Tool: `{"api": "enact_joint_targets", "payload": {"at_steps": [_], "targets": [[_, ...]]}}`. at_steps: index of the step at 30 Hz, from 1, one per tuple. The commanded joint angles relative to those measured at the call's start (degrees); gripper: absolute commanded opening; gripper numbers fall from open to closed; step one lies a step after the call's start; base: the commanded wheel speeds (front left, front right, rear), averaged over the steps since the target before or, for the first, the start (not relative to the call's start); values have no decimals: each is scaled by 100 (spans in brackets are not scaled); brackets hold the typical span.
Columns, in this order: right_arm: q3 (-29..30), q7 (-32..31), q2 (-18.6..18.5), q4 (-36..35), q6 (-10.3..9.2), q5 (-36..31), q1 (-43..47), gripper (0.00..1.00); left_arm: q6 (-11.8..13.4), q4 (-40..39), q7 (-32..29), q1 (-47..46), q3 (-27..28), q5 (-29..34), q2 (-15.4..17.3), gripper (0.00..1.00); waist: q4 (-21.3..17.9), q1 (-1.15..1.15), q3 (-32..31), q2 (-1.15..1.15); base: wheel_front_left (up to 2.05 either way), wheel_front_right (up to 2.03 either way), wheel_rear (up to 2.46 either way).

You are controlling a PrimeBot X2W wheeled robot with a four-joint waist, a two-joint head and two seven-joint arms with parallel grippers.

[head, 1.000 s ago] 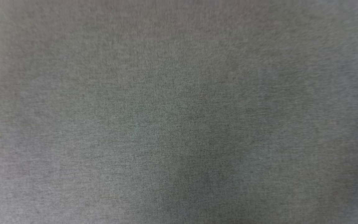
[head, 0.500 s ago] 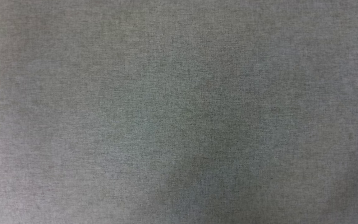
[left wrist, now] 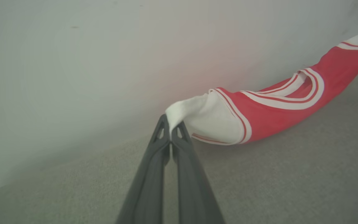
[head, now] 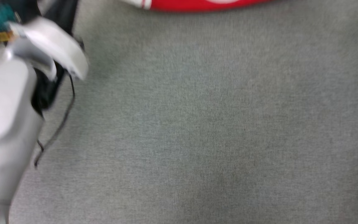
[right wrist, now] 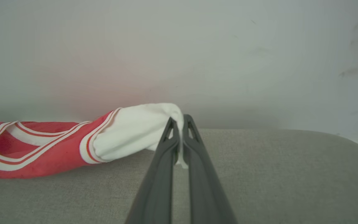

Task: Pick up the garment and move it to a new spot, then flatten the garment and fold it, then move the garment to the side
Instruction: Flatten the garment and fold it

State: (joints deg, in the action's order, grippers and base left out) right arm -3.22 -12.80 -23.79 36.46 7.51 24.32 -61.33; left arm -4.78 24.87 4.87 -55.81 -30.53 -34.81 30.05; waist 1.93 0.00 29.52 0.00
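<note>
Left wrist view: I see my left gripper (left wrist: pixel 170 124) pinched fully shut on a white sleeve (left wrist: pixel 210 119) of the shirt (left wrist: pixel 275 105), whose red body runs toward 2 o'clock along the grey cloth surface (left wrist: pixel 259 186), beside a pale wall (left wrist: pixel 73 62). Right wrist view: my right gripper (right wrist: pixel 180 119) is likewise clamped on the other white sleeve, the shirt stretching toward 9 o'clock. Head view, blurred: the shirt's red edge sits at 12 o'clock, and a pale forearm (head: pixel 5 124) lies at 9 o'clock.
</note>
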Motion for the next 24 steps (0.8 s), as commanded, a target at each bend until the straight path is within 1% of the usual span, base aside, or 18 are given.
{"api": "enact_joint_targets", "payload": {"at_steps": [1,6,8,12,15,17,20,24], "targets": [[-6,-34,-39,-106,-4,96,279,0,58,-99,8,194,9,-36,53,0,72,0,-377,0,0,0,0],[8,-376,-320,-978,-4,516,1942,0,314,-785,-71,1591,-49,-307,275,0,83,0,-970,0,0,0,0],[161,-469,-348,-1307,-5,684,2567,0,424,-1026,-118,2097,-68,-401,389,0,93,0,-1191,0,0,0,0],[449,-670,-264,-1882,-5,862,3732,0,607,-1485,-280,3008,-194,-542,589,0,93,0,-1518,0,0,0,0],[768,-783,-158,-2123,-5,858,4439,0,760,-1784,-444,3631,-251,-716,730,0,81,0,-1724,0,0,0,0],[921,-836,-32,-2248,-5,844,4833,0,852,-1958,-532,4006,-271,-841,801,0,68,0,-1855,0,0,0,0],[1032,-927,57,-2444,-5,722,5362,0,1008,-2162,-598,4471,-303,-932,949,0,51,0,-2027,0,0,0,0],[1124,-1062,202,-2693,-5,598,5935,0,1216,-2260,-561,4999,-259,-949,1225,0,6,0,-2217,0,0,0,0]]}}
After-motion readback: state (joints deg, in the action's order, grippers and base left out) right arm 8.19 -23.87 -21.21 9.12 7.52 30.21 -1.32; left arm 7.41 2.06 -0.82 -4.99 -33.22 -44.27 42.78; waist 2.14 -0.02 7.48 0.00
